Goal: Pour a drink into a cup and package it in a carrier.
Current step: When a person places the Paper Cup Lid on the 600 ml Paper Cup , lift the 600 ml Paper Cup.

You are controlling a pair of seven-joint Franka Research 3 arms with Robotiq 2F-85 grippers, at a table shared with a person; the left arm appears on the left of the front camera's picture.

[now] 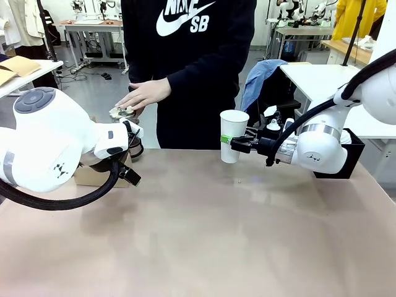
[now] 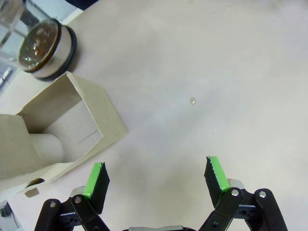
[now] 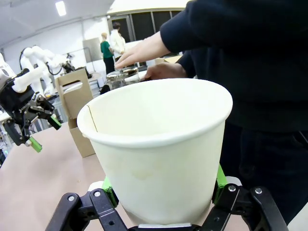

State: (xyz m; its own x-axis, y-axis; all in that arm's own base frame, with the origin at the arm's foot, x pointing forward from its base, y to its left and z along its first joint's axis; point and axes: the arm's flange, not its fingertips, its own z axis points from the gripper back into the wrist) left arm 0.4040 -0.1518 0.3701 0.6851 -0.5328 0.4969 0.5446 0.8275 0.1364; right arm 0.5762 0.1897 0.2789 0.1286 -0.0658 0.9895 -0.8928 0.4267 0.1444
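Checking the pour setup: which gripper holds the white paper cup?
The right gripper, shut on the lidless white cup; the left gripper hangs open and empty beside the cardboard carrier.

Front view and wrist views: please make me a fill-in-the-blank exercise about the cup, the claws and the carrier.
The right claw grips a white paper cup that has no ___ on it.
The left claw has its jaws ___.
The cardboard carrier stands on the robot's ___ side.
Missing words: lid, open, left.
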